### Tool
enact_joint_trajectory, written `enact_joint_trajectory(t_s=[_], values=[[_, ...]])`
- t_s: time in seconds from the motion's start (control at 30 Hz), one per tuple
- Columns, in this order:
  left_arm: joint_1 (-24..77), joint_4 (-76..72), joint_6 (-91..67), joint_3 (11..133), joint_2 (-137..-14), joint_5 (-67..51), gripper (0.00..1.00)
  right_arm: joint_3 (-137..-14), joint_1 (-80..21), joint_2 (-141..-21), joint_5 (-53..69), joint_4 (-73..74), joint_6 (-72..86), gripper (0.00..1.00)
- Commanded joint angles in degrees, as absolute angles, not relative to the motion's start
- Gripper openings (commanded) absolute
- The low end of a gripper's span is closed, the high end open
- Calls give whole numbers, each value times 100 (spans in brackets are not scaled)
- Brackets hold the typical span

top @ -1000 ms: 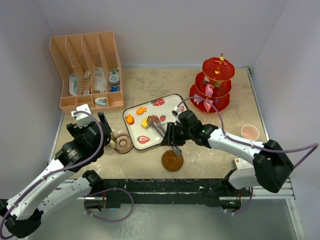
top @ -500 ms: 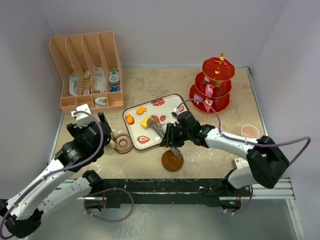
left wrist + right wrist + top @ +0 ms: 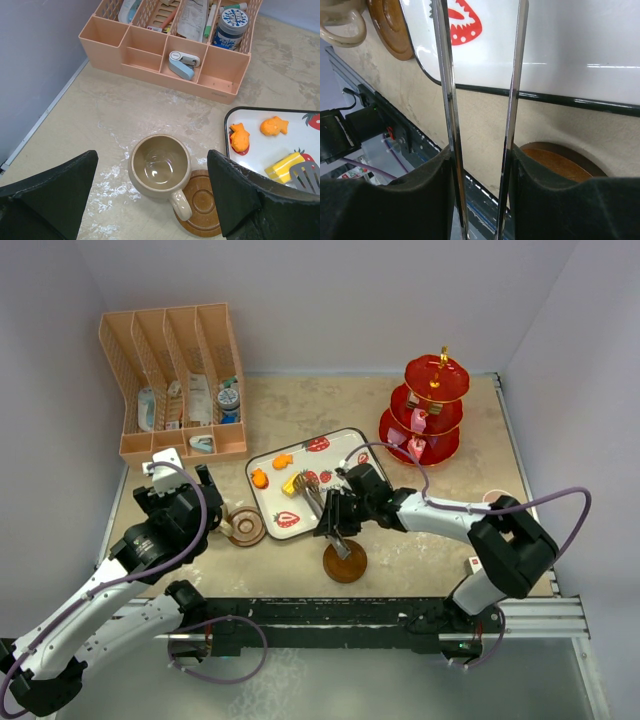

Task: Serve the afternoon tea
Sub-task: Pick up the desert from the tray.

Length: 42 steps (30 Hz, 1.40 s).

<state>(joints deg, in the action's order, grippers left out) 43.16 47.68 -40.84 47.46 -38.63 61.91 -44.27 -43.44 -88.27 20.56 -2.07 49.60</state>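
Over tray (image 3: pixel 570 40), clamping tongs (image 3: pixel 446 100) in right gripper (image 3: pixel 481 192), perhaps touching yellow cake (image 3: pixel 284 168); hovering left gripper (image 3: pixel 151 156) wide above empty tan mug (image 3: pixel 159 167).

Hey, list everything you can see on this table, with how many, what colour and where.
rack: one, peach, far left, holding stationery
stand: one, red, three tiers, far right, pink sweets on it
tray: one, white with strawberry prints, centre
tongs: one, metal, over the tray
fish cakes: two, orange, on the tray
yellow cake: one, on the tray by the tongs' tip
saucers: two, brown, near edge; both bare
tan mug: one, beside the left saucer
left gripper: open, above the tan mug
right gripper: shut on the tongs
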Motion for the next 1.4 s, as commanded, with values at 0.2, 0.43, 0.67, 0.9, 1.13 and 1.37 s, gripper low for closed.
enact_joint_trajectory(t_s=[0.2, 0.43, 0.67, 0.9, 1.13, 1.37], values=[[4298, 4658, -3990, 4917, -3862, 6257, 88, -4960, -4324, -8990, 2314, -484, 4933, 42], [4305, 4657, -3981, 4921, -3869, 6255, 88, -5133, -4329, -9087, 2027, -291, 4764, 34], [4305, 4657, -3981, 4920, -3876, 6250, 88, -5558, -4335, -9066, 1752, 92, 4543, 26], [4304, 4654, -3981, 4916, -3867, 6247, 88, -5832, -4333, -8725, 1090, 1020, 4111, 25], [4298, 4625, -3946, 4913, -3928, 6179, 88, -5995, -4356, -8218, 160, 2248, 3538, 24], [4302, 4612, -3929, 4913, -3912, 6144, 88, -6098, -4353, -7696, -527, 3173, 3331, 25]])
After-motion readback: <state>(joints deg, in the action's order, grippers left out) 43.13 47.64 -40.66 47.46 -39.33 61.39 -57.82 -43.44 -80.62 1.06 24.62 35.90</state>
